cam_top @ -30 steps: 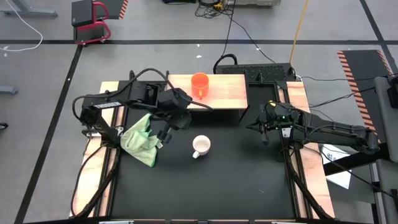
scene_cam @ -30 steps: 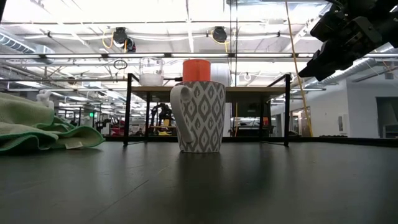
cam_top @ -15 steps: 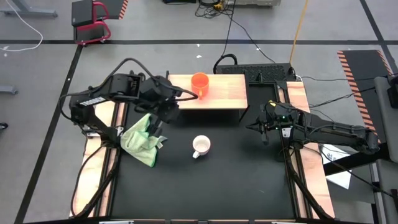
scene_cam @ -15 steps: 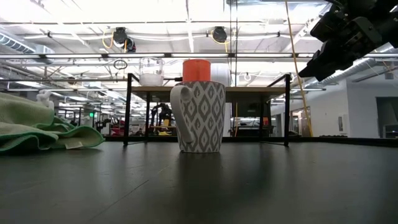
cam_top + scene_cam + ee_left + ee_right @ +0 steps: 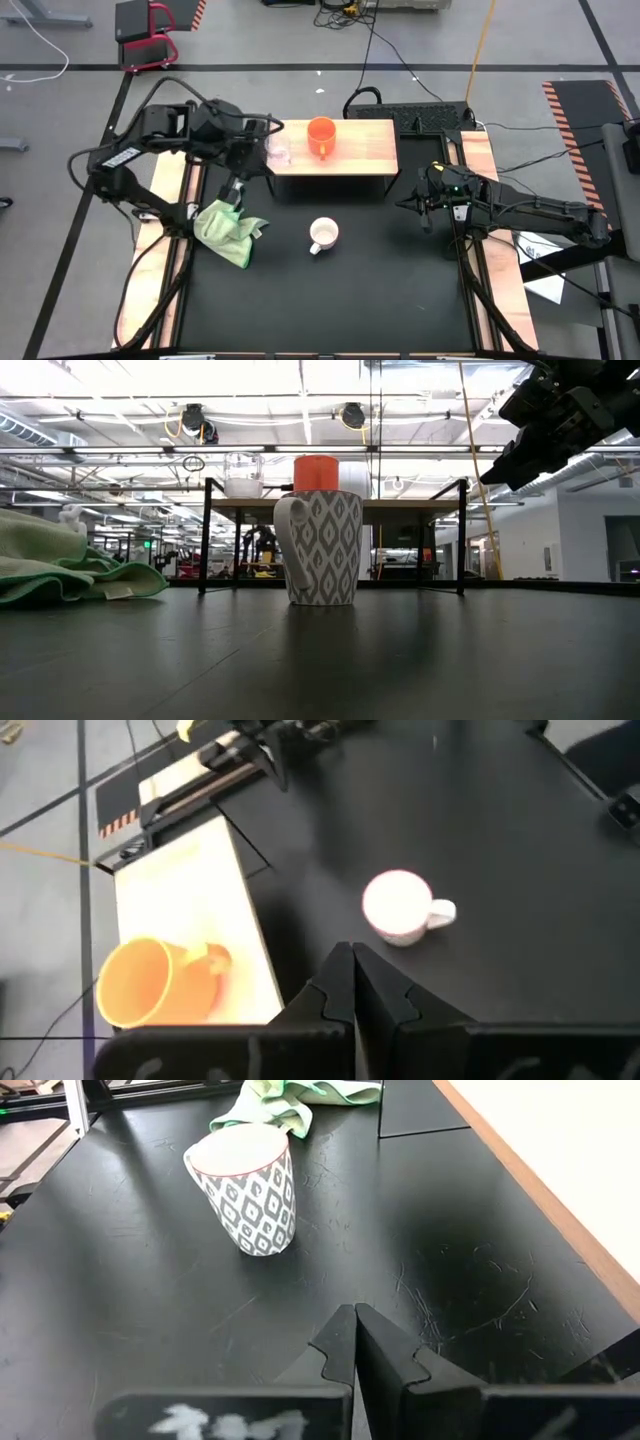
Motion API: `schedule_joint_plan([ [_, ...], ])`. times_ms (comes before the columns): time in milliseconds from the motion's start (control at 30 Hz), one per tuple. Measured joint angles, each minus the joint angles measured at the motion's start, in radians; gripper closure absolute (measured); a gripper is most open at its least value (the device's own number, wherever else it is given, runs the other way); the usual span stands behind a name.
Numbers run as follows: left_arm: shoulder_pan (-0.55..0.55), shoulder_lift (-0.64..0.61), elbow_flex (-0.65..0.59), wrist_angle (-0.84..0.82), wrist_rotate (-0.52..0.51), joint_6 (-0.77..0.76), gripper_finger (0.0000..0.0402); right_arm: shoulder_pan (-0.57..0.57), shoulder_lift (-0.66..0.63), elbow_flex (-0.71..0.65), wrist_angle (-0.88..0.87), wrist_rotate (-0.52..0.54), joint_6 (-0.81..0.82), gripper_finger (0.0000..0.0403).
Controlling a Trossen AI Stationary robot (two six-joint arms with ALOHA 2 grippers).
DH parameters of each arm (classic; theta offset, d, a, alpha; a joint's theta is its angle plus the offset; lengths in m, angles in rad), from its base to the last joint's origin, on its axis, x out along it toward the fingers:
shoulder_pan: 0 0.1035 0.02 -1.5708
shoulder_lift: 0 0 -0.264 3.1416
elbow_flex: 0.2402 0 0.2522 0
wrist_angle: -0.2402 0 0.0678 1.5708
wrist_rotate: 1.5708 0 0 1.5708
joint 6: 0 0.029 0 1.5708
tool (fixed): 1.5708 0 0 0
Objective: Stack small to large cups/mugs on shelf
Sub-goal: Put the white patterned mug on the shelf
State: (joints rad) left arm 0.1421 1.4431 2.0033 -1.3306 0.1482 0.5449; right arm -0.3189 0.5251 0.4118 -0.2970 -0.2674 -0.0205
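Observation:
A small clear glass cup [image 5: 278, 152] stands on the left end of the wooden shelf [image 5: 360, 150]; it also shows in the low view [image 5: 243, 475]. The orange mug [image 5: 320, 135] stands on the shelf beside it, handle toward the near side, and shows in the left wrist view [image 5: 150, 982]. The white patterned mug [image 5: 322, 235] stands upright on the black table in front of the shelf, seen too in the right wrist view [image 5: 245, 1200]. My left gripper [image 5: 240, 172] is shut and empty, off the shelf's left end. My right gripper [image 5: 415, 205] is shut and empty, above the table's right side.
A crumpled green cloth [image 5: 228, 225] lies on the table's left side, near my left gripper. Light wooden strips [image 5: 480, 150] run along both table sides. The shelf stands on thin black legs [image 5: 207, 535]. Bare black table lies between the white mug and my right gripper.
My left gripper has drawn back from the shelf's front toward the table's left edge, and the arm has folded back to the far left. The glass cup, which the arm covered in the high view, now shows on the shelf. The cups have not moved.

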Motion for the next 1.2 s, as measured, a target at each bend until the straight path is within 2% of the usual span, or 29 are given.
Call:
schedule_joint_plan([
  [133,0.040,-0.076,-0.123,0.041,-0.010,0.002,0.0401,0.000,0.000,0.000,0.000,0.000,-0.001,0.0403],
  [300,0.060,-0.208,-0.332,0.176,0.037,-0.012,0.0401,0.000,0.000,0.000,0.000,0.000,-0.002,0.0403],
  [500,0.061,-0.360,-0.597,0.357,0.029,-0.095,0.0401,0.000,0.000,0.000,0.000,0.000,-0.002,0.0403],
  [667,0.033,-0.463,-0.748,0.472,0.104,-0.153,0.0401,0.000,0.000,0.000,0.000,0.000,-0.002,0.0403],
  [867,-0.004,-0.587,-0.956,0.770,0.177,-0.155,0.0401,0.000,0.000,0.000,0.001,0.000,-0.007,0.0403],
  [967,-0.007,-0.627,-1.045,0.917,0.229,-0.163,0.0401,0.000,0.000,0.000,0.001,0.000,-0.006,0.0403],
  [1067,-0.008,-0.636,-1.111,0.995,0.269,-0.190,0.0401,0.000,0.000,0.000,0.001,0.000,-0.006,0.0403],
  [1200,-0.027,-0.630,-1.192,1.033,0.241,-0.235,0.0401,0.000,0.000,0.000,0.001,0.000,-0.006,0.0403],
])
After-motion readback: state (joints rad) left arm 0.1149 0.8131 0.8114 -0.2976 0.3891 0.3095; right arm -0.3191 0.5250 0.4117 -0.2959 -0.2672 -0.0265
